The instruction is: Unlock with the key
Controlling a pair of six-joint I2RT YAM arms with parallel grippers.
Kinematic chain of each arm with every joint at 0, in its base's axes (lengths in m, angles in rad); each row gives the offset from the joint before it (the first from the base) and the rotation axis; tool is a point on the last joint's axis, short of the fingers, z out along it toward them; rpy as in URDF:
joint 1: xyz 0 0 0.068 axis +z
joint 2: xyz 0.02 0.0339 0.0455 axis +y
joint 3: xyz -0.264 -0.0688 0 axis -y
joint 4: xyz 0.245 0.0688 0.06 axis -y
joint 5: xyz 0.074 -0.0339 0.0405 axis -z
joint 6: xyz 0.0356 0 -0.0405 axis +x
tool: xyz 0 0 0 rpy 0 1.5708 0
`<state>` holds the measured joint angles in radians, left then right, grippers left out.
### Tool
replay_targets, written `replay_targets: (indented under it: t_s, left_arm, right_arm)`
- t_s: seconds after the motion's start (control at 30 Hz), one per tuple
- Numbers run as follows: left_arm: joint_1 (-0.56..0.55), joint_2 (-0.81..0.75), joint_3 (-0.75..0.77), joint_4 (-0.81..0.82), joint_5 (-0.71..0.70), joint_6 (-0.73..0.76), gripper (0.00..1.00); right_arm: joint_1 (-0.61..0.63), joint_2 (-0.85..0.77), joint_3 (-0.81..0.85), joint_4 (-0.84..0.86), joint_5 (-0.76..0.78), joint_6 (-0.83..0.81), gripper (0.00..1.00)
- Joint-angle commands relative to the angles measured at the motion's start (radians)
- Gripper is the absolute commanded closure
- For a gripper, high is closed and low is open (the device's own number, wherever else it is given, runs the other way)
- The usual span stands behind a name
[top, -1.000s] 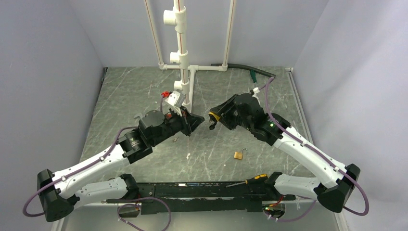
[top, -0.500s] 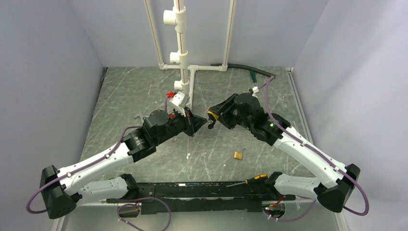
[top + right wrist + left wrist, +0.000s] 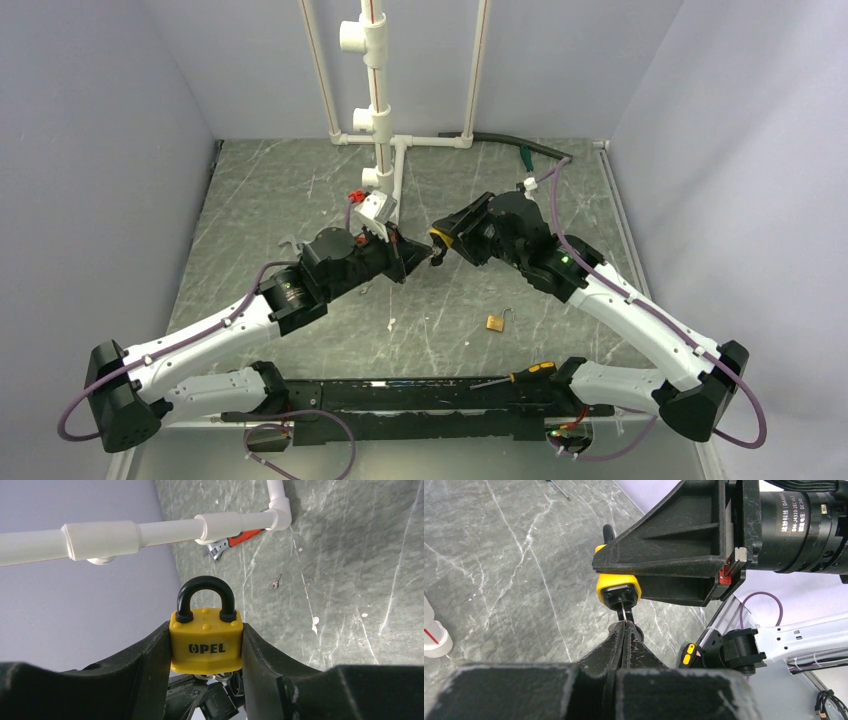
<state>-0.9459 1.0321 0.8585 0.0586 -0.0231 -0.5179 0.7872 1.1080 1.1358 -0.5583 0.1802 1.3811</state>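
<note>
- My left gripper [image 3: 624,626] pinches the key [image 3: 623,612], whose blade is in the keyhole under the padlock [image 3: 206,640].
- My right gripper [image 3: 206,652] clamps the padlock's body.
- Turning step, I judge; next, twist the key.

Grey marbled table [image 3: 300,200]: brass padlock [image 3: 495,322] (small, near front), white pipe frame [image 3: 430,140].
</note>
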Motion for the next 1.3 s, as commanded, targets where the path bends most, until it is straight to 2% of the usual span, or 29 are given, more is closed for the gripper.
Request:
replay_targets:
  t_s: [0.0, 0.7, 0.87, 1.07, 1.2, 1.27]
  left_arm:
    - [0.0, 0.008, 0.009, 0.049, 0.014, -0.012, 1.0]
    - [0.026, 0.106, 0.053, 0.154, -0.053, 0.047, 1.0]
    - [0.061, 0.14, 0.063, 0.189, -0.024, 0.05, 1.0]
    - [0.071, 0.153, 0.073, 0.179, 0.087, 0.141, 1.0]
    - [0.071, 0.108, 0.033, 0.167, 0.114, 0.179, 0.84]
    - [0.071, 0.083, 0.024, 0.141, 0.12, 0.197, 0.82]
  right_arm:
    - [-0.003, -0.014, 0.037, 0.107, -0.021, -0.002, 1.0]
    - [0.029, 0.018, 0.004, 0.179, -0.125, 0.034, 1.0]
    - [0.063, 0.034, 0.015, 0.192, -0.144, 0.032, 1.0]
    - [0.052, 0.018, 0.032, 0.096, -0.045, 0.018, 1.0]
    - [0.014, 0.004, 0.038, 0.074, -0.032, 0.003, 1.0]
    - [0.006, 0.001, 0.043, 0.067, -0.025, -0.002, 1.0]
